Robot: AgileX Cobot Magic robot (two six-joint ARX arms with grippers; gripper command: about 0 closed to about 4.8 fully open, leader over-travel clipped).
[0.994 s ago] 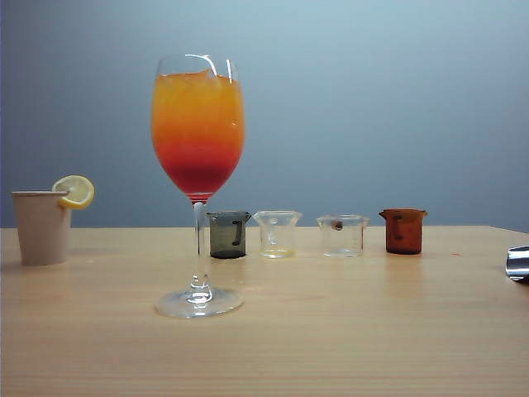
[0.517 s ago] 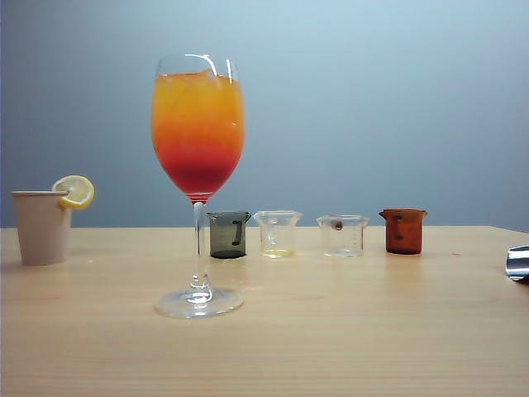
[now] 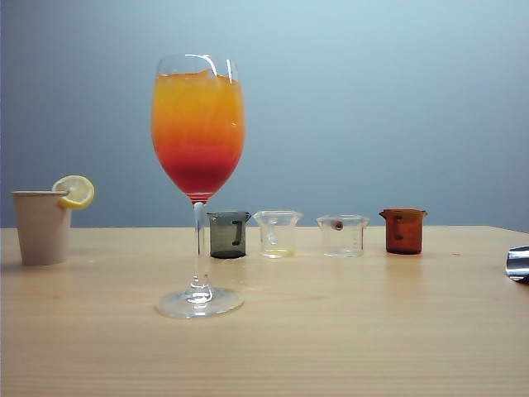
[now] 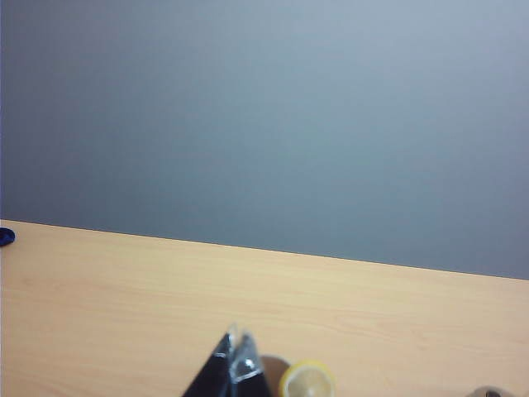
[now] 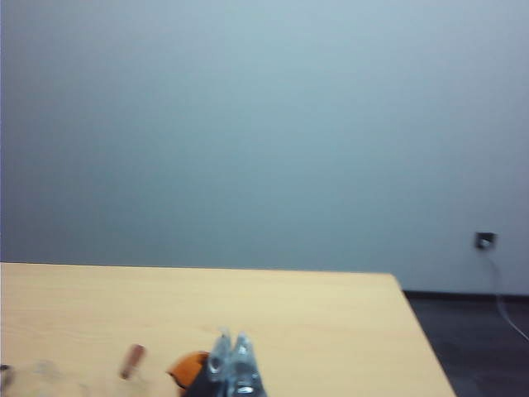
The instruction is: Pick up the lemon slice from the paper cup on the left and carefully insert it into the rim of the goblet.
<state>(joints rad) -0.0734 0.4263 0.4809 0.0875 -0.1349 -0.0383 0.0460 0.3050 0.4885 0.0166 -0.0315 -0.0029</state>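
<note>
The beige paper cup (image 3: pixel 41 227) stands at the table's far left, and the lemon slice (image 3: pixel 76 191) is perched upright on its rim. To its right stands the tall goblet (image 3: pixel 198 132), full of an orange-to-red drink. Neither arm shows in the exterior view. In the left wrist view my left gripper (image 4: pixel 237 341) is shut and empty. The lemon slice (image 4: pixel 307 382) and a bit of the paper cup (image 4: pixel 273 366) lie just beyond its tips. My right gripper (image 5: pixel 231 346) is shut on nothing, over the table's right part.
Behind the goblet runs a row of small beakers: grey (image 3: pixel 228 234), clear (image 3: pixel 277 233), clear (image 3: pixel 342 235) and brown (image 3: pixel 403 231). The brown beaker (image 5: pixel 188 368) shows beside my right gripper. A shiny metal object (image 3: pixel 518 263) lies at the table's right edge.
</note>
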